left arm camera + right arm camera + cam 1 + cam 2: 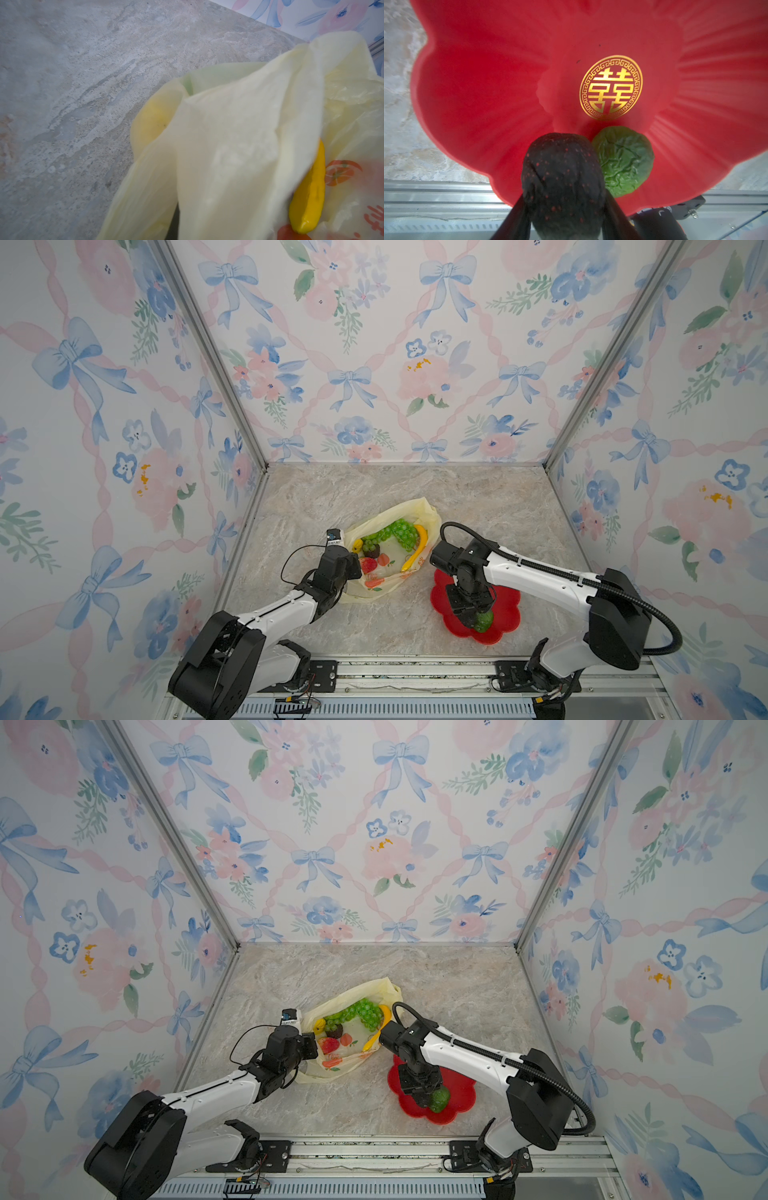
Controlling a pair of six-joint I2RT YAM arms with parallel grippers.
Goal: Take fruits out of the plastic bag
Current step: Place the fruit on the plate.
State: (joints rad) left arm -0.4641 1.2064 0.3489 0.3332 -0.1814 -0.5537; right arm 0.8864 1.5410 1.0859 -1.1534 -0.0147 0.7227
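The left arm [274, 610] and right arm [536, 576] are clad in white shells dotted with small screws and joined by black housings. A black corrugated hose [457, 524] is fitted to the right arm, a thin black cable [291, 556] to the left. Black fingers [512, 224] are seen on the right gripper [564, 199].

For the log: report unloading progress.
Done: bumpy green round fruit on red flower-shaped plate. In hand: right gripper holds dark speckled fruit over it; left gripper pinches pale yellow plastic bag. Left inside: green grapes, yellow banana, red strawberry, yellow lemon, another dark fruit.
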